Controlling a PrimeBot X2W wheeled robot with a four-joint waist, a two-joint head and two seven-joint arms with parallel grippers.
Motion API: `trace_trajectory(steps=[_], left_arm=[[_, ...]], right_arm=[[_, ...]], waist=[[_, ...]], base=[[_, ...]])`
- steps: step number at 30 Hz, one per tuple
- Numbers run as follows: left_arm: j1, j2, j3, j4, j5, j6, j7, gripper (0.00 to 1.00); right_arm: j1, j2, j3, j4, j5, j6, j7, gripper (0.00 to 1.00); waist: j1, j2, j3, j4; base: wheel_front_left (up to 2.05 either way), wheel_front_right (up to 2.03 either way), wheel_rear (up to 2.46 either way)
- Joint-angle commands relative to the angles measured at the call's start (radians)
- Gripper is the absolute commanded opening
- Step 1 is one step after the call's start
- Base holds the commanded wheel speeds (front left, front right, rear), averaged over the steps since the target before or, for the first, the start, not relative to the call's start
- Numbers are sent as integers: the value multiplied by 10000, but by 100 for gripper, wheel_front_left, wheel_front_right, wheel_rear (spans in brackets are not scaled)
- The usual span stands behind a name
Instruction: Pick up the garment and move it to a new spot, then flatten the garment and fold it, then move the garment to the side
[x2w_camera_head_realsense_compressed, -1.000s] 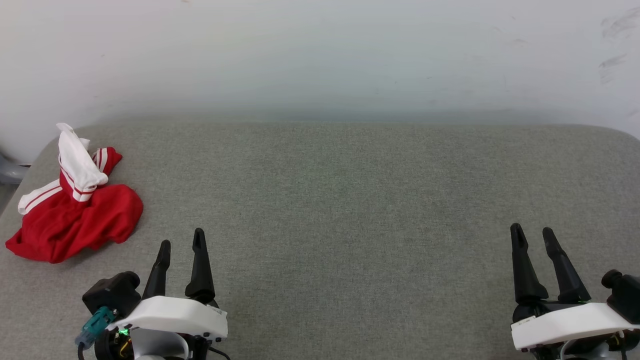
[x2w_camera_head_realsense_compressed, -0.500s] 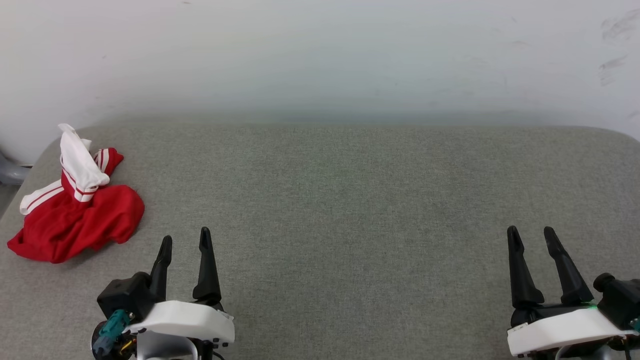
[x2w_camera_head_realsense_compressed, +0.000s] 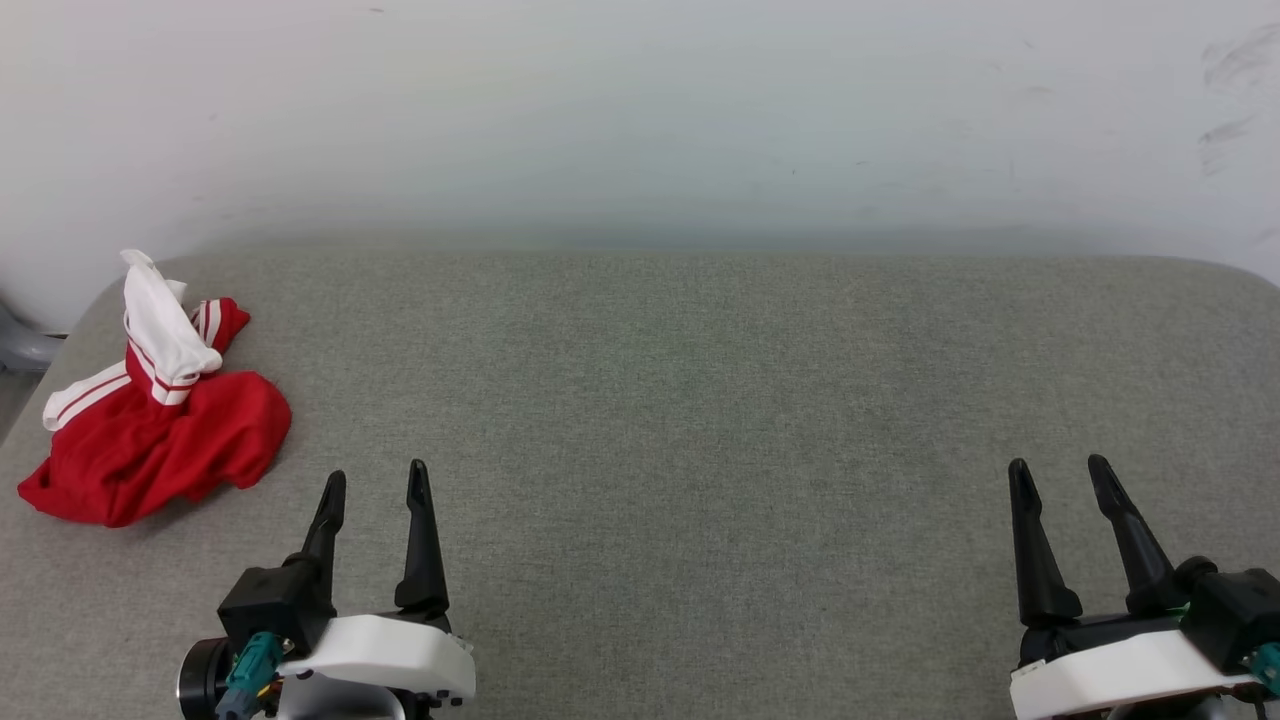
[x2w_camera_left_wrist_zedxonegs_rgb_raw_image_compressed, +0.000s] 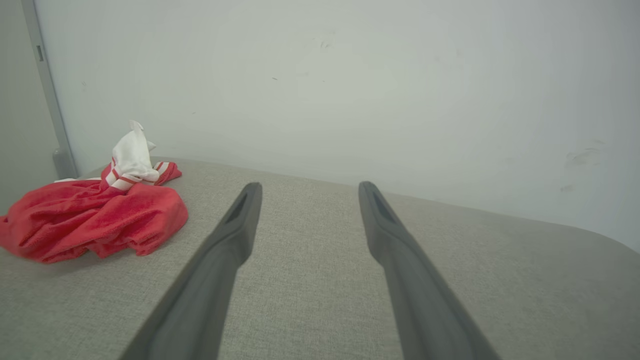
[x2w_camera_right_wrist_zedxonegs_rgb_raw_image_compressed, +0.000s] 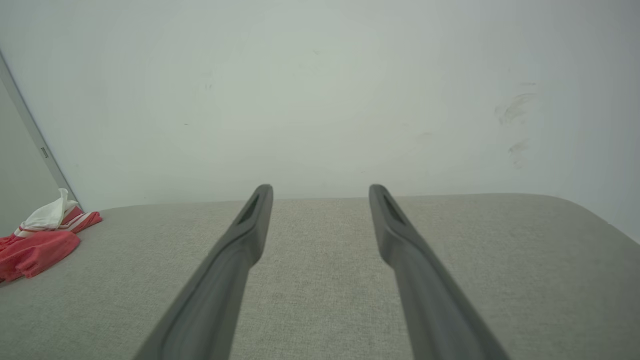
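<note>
Left end effector (x2w_camera_head_realsense_compressed: 376, 473) and right end effector (x2w_camera_head_realsense_compressed: 1058, 465): both released, fingers (x2w_camera_left_wrist_zedxonegs_rgb_raw_image_compressed: 225, 250) spread, nothing held. The garment (x2w_camera_head_realsense_compressed: 170, 440) is bunched on the counter (x2w_camera_head_realsense_compressed: 700, 400) by its left edge and is touched by neither.

Key relation: the garment lies left of the left end effector's tips and slightly ahead of them, near but apart. From the right end effector it is far to the left, well apart, with most of the counter between. The left arm is judged the nearer one for the pick. Its fingers are aimed straight ahead, past the heap's right side, so a swing or shift to the left is judged necessary before closing.

Long axis: none clean, since the heap is crumpled. The longest run goes from the red bulk (x2w_camera_left_wrist_zedxonegs_rgb_raw_image_compressed: 90, 220) at the near end to the white sleeve (x2w_camera_left_wrist_zedxonegs_rgb_raw_image_compressed: 131, 155) at the far end, roughly along the left fingers.

Views: plan layout and both end effectors are given by the head view. Height is given by the left wrist view, where the sleeve is seen peaked upright above the bulk. In the right wrist view the garment is cut off at the left border. Which face is up cannot be told.
</note>
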Motion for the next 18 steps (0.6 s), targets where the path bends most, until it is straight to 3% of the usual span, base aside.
trace_trajectory(steps=[1, 18], left_arm=[[94, 17, 3, -38, 154, -12, -73, 100], [158, -74, 131, 34, 1194, -359, -414, 100]], right_arm=[[39, 17, 10, -122, -177, -3, -73, 100], [157, 21, 27, -260, -1105, -3, -390, 100]], waist=[[0, 0, -1, 1], [0, 0, 8, 49]], base=[[0, 0, 0], [0, 0, 0]])
